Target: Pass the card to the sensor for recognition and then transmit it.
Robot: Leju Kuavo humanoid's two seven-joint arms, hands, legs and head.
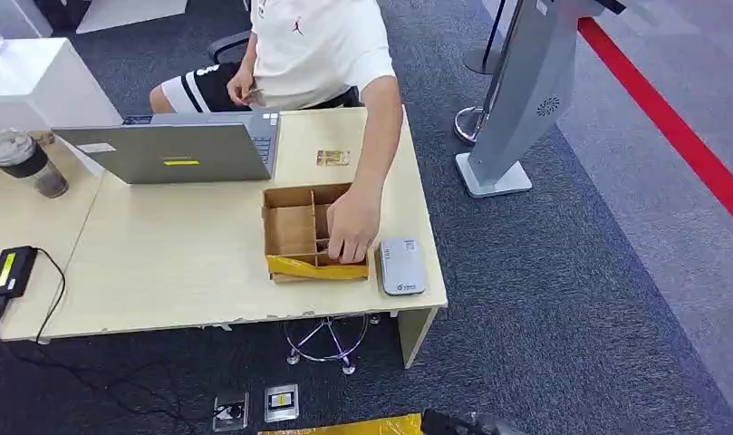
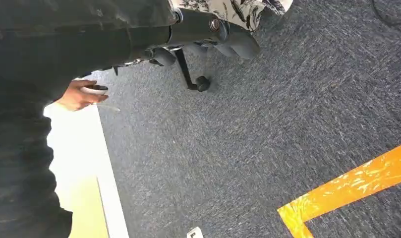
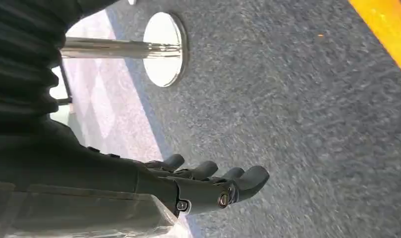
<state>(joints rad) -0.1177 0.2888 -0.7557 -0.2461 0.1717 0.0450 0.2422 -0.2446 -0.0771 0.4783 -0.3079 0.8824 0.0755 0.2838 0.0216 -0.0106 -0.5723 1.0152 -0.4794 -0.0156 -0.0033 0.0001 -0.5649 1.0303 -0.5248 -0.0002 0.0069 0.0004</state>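
A small brown-gold card [image 1: 332,158] lies on the pale table [image 1: 181,272] behind an open cardboard box [image 1: 294,231] with compartments. A seated person in a white shirt reaches a hand [image 1: 352,228] into that box. The grey flat sensor [image 1: 400,265] lies just right of the box, near the table's front right corner. My left hand [image 2: 218,32] hangs over the blue carpet, fingers stretched out and holding nothing. My right hand [image 3: 213,184] also hangs over carpet, fingers straight and holding nothing.
A grey laptop [image 1: 177,149] and a lidded cup [image 1: 27,163] stand at the table's back left, a black device [image 1: 11,272] with a cable at its left edge. A grey kiosk [image 1: 525,91] and a chrome stanchion base [image 3: 163,49] stand on the right. Orange floor tape [image 2: 347,188] crosses the carpet.
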